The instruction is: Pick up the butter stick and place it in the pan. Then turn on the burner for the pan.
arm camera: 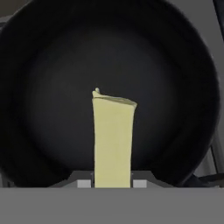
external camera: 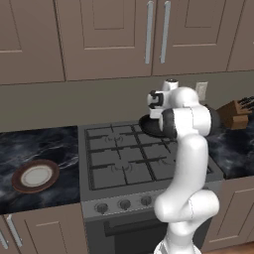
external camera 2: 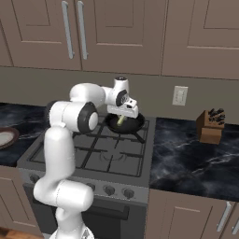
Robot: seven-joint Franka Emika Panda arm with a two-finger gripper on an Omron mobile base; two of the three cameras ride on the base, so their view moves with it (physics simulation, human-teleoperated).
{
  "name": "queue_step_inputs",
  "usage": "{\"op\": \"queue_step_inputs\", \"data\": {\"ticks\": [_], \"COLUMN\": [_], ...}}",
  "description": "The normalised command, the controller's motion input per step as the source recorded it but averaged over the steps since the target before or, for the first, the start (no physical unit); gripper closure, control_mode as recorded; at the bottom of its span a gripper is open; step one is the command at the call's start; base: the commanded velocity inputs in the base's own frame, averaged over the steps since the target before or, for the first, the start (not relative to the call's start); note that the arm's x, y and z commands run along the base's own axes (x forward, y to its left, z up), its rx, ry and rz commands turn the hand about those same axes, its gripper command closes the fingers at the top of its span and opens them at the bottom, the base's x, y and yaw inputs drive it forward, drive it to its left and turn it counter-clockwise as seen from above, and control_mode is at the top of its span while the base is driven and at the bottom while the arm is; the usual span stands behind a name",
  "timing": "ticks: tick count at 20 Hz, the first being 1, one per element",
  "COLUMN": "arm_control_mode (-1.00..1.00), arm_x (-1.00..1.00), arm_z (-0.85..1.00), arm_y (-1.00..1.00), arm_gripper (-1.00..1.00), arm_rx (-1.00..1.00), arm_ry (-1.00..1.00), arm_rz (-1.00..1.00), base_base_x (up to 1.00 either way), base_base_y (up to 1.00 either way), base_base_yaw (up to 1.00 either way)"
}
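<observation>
One plate (external camera: 35, 176) sat far left on the dark counter (external camera: 30, 149), well apart from the action. Moving right: stove (external camera: 124, 158), knobs (external camera: 124, 203) along its front edge, none visibly touched. At the back right burner sat the pan (external camera 2: 126, 123), handle pointing toward the front right. Gripper (external camera 2: 122, 119) hung directly over the pan, pinching the butter stick (arm camera: 113, 140) between its fingers; the stick pointed down at the pan's middle. In the hand view the stick's far end looked above the pan floor, but contact couldn't be confirmed. Further right: wall outlet (external camera 2: 179, 95), then knife block (external camera 2: 209, 126) on the counter.

Risks, as I judged them:
- Releasing from height: stick could bounce or tip against the rim. It was centred, so odds looked low.
- Stick might cling to one finger on release and drag out during retreat.
- Knob step: several knobs in a row; picking the wrong one would light a burner not under the pan.
- Reaching for the knobs, the arm could clip the pan handle.
</observation>
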Motion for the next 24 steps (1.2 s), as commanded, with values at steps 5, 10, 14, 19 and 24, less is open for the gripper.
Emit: {"op": "queue_step_inputs", "data": {"ticks": [5, 10, 14, 19, 24], "arm_control_mode": [-1.0, -1.0, -1.0, -1.0, -1.0], "arm_x": [0.3, 0.26, 0.22, 0.14, 0.03], "arm_z": [-0.28, -0.27, -0.25, -0.18, -0.05], "arm_y": [-0.01, -0.02, -0.02, -0.03, 0.0], "arm_gripper": [1.0, 1.0, 1.0, 1.0, 1.0], "arm_rx": [0.0, 0.0, 0.0, 0.0, 0.0], "arm_ry": [0.0, 0.0, 0.0, 0.0, 0.0], "arm_rz": [0.0, 0.0, 0.0, 0.0, 0.0], "base_base_x": [0.0, 0.0, 0.0, 0.0, 0.0], "base_base_y": [0.0, 0.0, 0.0, 0.0, 0.0], "base_base_yaw": [0.0, 0.0, 0.0, 0.0, 0.0]}}
